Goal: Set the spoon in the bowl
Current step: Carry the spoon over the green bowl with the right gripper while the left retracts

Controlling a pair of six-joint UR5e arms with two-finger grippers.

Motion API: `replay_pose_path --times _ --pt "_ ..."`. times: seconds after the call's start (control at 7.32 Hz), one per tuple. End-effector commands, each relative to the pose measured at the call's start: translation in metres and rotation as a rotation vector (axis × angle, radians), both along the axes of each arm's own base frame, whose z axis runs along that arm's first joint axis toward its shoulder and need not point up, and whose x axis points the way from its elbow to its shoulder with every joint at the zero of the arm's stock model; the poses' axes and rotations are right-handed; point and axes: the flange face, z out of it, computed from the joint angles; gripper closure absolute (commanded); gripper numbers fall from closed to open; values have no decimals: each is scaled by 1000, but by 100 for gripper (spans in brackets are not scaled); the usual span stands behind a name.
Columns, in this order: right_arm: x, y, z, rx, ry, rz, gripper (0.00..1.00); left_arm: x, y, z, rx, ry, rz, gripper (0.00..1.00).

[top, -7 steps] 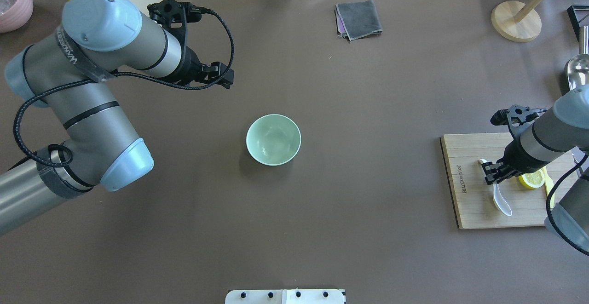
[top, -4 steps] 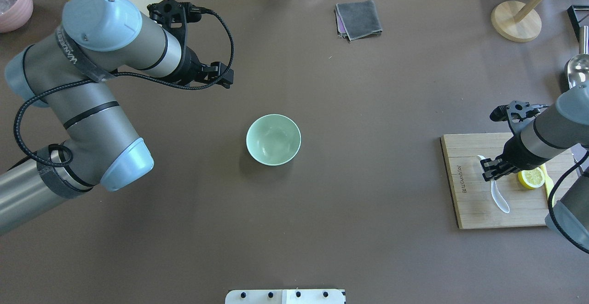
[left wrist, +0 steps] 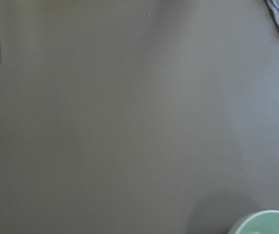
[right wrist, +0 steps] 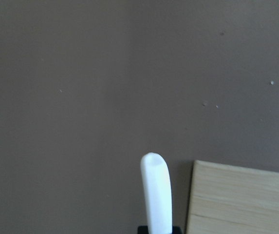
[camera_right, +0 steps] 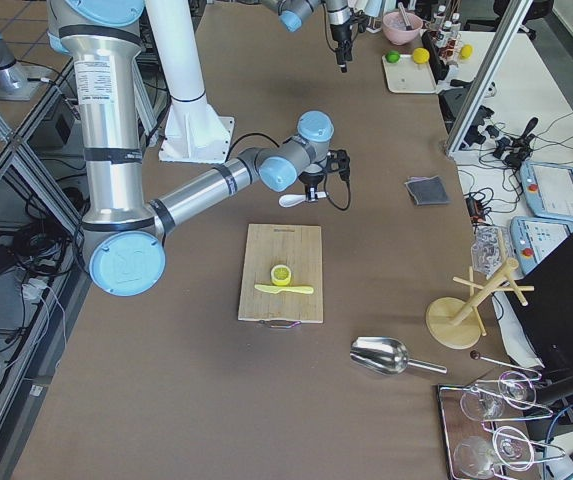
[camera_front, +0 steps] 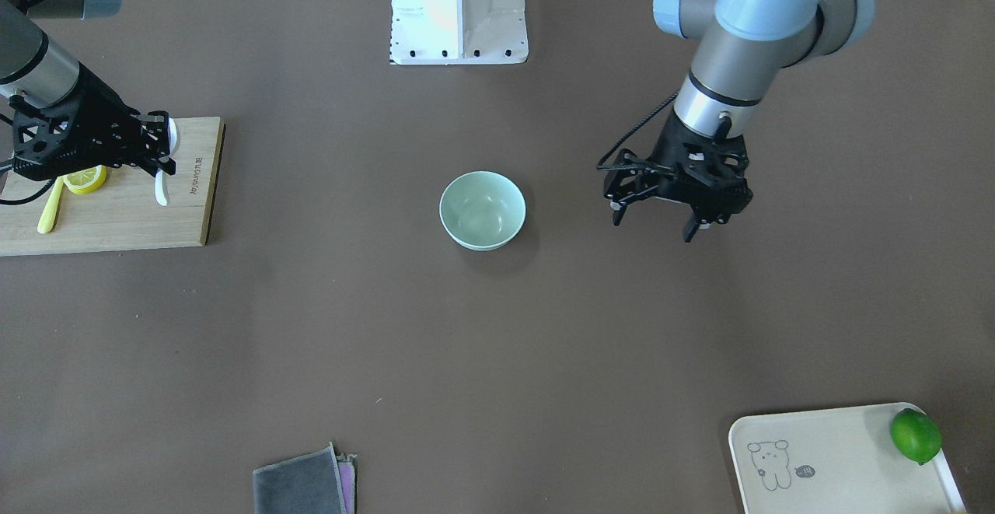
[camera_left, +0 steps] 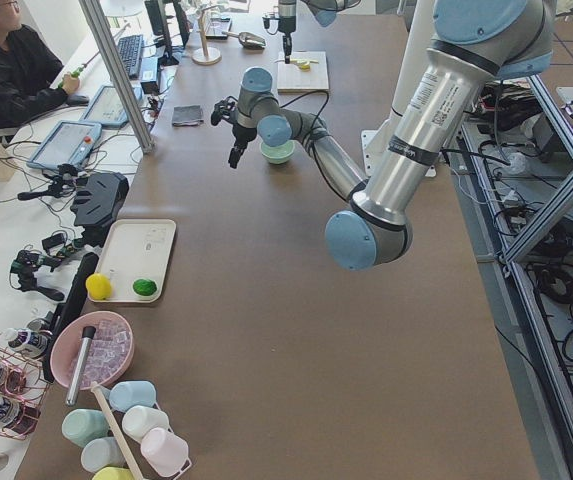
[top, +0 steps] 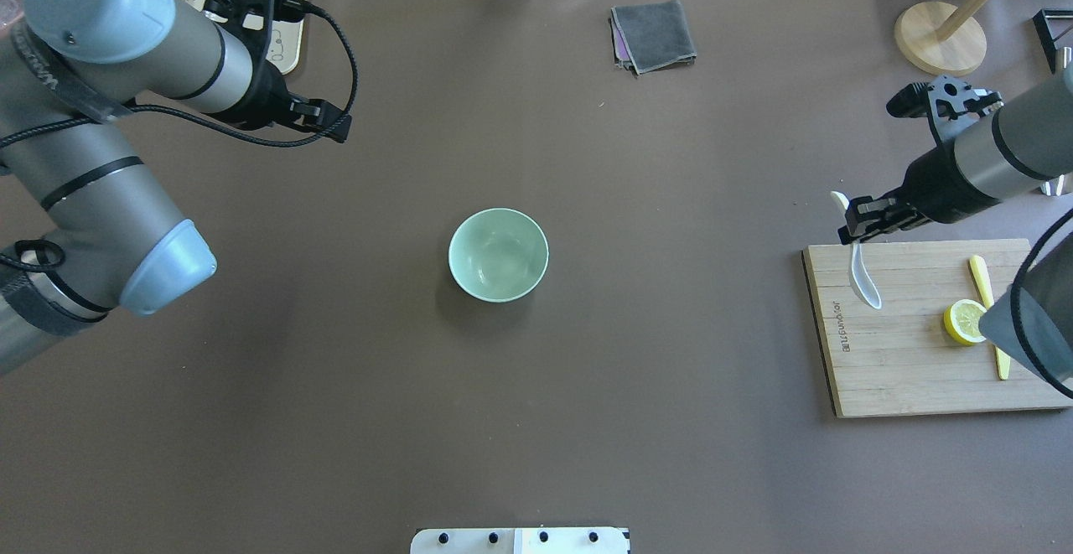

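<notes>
While the right gripper (top: 863,220) is clamped on the spoon (top: 862,282), jaws pinched across its shaft, one white end pokes out each side. Wrist view: one end (right wrist: 156,195) juts forward over bare table, cutting board (top: 905,370) corner just beside it. Spoon looks clear of the board, hanging over its edge; hard to be sure of the height.

Beyond the jaws on the board: lemon slice (top: 966,322) and yellow knife (top: 981,273), both apart from the spoon.

Bowl (top: 498,254) sits well away from the loaded jaws, mid-table, upright. Nothing shows inside it, and nothing stands between it and the spoon.

Left gripper (camera_front: 653,230) hangs with fingers spread and holds nothing, on the far side of the bowl from the spoon, near it but not over it.

Step in hand, as I read it: carry the spoon to the bowl.
- Keep height above the rim through the crossing.
- Spoon is roughly as long as the bowl is wide, so centre the jaws over the bowl and tip the lower end in first.
- Lower before letting go; dropped from height, it could bounce out or tip the bowl.
- Grip is narrow on a smooth shaft, so go slow and watch for swivel.
</notes>
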Motion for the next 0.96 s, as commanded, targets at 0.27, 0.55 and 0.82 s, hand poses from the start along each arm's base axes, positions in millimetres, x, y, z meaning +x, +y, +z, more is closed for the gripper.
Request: replay_pose_path --times 0.27,0.55,0.82 --pt "-127 -58 -142 69 -2 113 100 -151 33 164 76 3 -100 2" --pt "-203 -69 -197 138 14 118 100 -176 21 193 26 -28 -153 2" --pt "-253 -65 -223 207 8 134 100 -177 16 215 -10 -50 -160 2"
